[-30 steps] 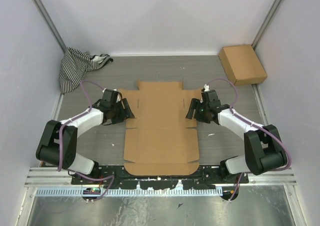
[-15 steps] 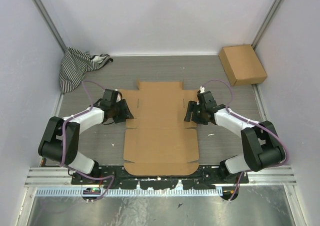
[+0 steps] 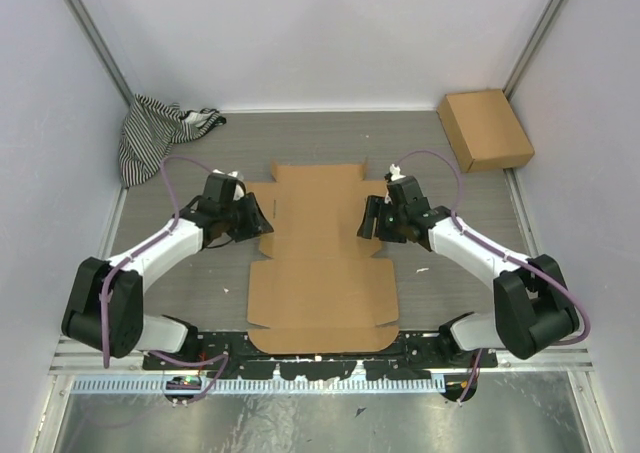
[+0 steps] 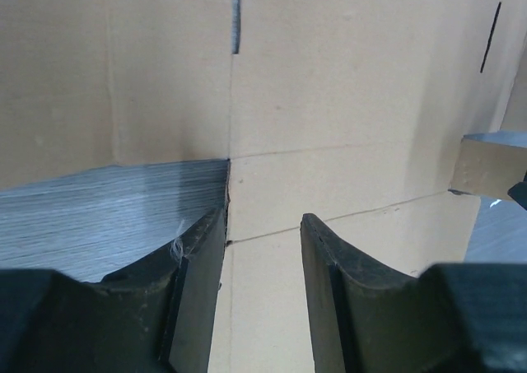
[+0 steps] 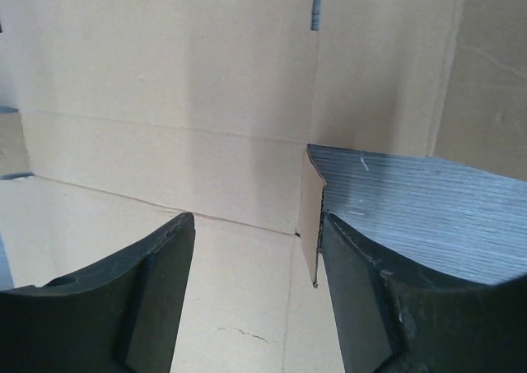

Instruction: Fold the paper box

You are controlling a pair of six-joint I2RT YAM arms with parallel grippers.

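Your paper box (image 3: 320,273) lies as a flat die-cut sheet in the middle of the tabletop (image 3: 420,153), its long side running away from the arm bases. Both arms reach in low from their own sides, elbows bent outward and forearms angled in toward the sheet's far half. Your left pincer (image 3: 250,217) sits at the sheet's left side flap and your right pincer (image 3: 372,219) at the right side flap, facing each other across the cardboard.

In the left wrist view the fingers (image 4: 198,266) stand apart. The gap lies over a crease corner where a cut edge of the flap meets the grey tabletop, and nothing is clamped. In the right wrist view the fingers (image 5: 156,282) are apart too. A cut cardboard edge shows just inside the right-hand finger, and you cannot tell whether it touches.

A striped cloth (image 3: 155,133) lies in the far left corner and a smaller cardboard box (image 3: 485,128) in the far right, both well apart from the sheet.
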